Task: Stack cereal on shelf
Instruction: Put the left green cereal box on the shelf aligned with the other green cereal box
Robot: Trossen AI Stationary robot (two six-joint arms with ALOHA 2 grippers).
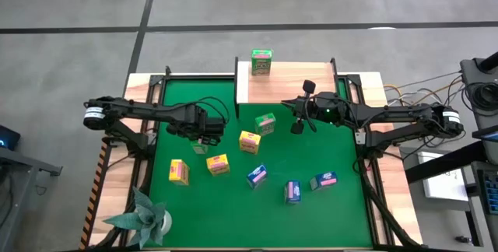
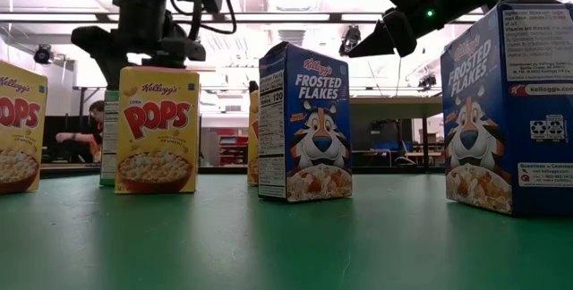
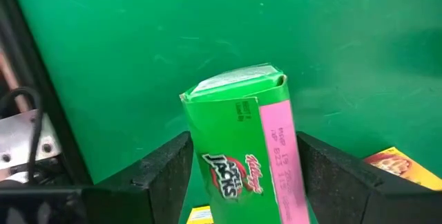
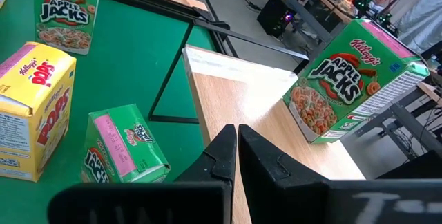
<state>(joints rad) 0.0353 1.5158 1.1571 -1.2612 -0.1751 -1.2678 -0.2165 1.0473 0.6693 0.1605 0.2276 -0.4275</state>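
My left gripper (image 1: pixel 204 134) points down over an upright green cereal box (image 3: pixel 238 148) at the mat's left middle, one finger on each side of it. My right gripper (image 4: pixel 237 137) hangs shut in the air above the mat, just before the shelf (image 1: pixel 243 81), and holds nothing. The shelf is a light wooden plank at the far edge; one green box (image 1: pixel 262 61) stands on it. Another green box (image 1: pixel 265 123), three yellow boxes (image 1: pixel 249 141) and three blue boxes (image 1: pixel 292 191) sit scattered on the mat. My left gripper has the green box between its two fingers, which come from above and point down. The fingers are still part open, not yet closed on the box. The box stands upright with its base on the mat.
A green mat (image 1: pixel 342 221) covers the table inside a black frame. A leafy teal plant in a white pot stands at the near left corner. The yellow box (image 1: pixel 218 164) is close by the left gripper. Cables and equipment lie beyond the table's right edge.
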